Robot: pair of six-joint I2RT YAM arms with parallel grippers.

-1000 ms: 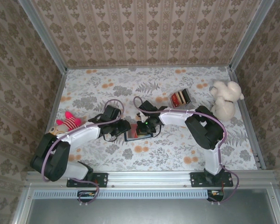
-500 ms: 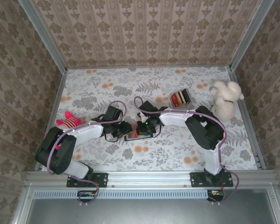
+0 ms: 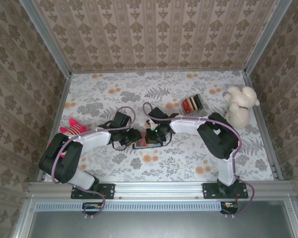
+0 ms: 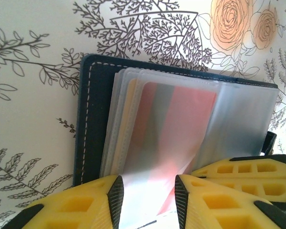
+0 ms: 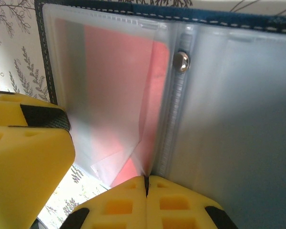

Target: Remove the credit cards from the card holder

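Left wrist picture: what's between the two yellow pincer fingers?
In the left wrist view, a cloudy plastic sleeve of the card holder lies between the left pincer fingers, a red credit card showing through.

Top camera is looking down from behind; both wrist cameras are staring closely at the card holder (image 4: 88, 124).
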